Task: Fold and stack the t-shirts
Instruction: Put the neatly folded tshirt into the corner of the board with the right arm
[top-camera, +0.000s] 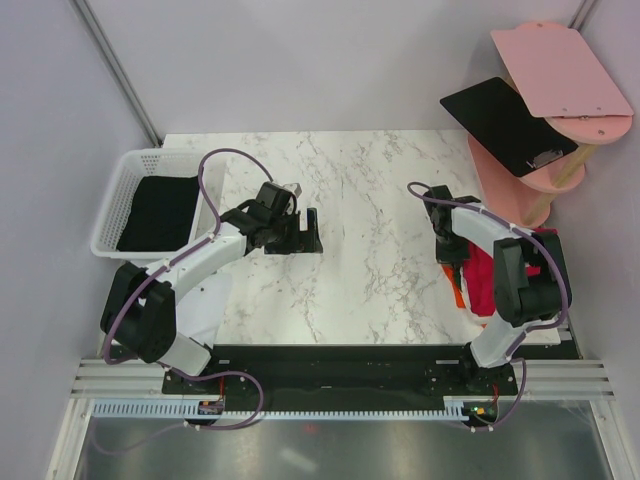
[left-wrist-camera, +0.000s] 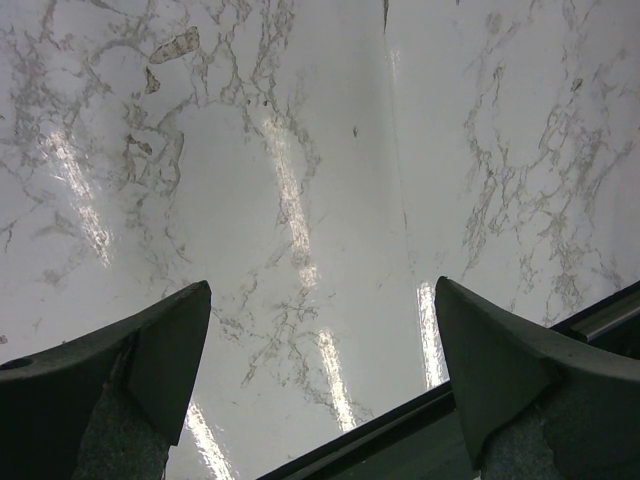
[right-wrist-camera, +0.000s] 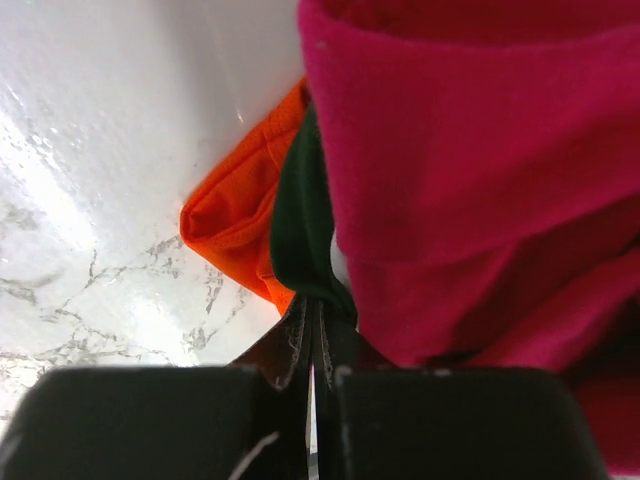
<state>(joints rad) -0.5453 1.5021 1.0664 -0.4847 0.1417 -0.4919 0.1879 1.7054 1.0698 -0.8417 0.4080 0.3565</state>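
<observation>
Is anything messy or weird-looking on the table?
Yes. At the right edge of the table, the crimson t-shirt, the orange t-shirt and a dark green cloth lie folded in a loose, untidy stack. The right gripper seems to pinch a fold of the dark green cloth.

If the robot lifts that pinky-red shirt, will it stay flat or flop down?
Probably flop: the crimson shirt already sits in soft rolled folds. It looks light and unbreakable. It may tug the orange shirt stacked with it.
</observation>
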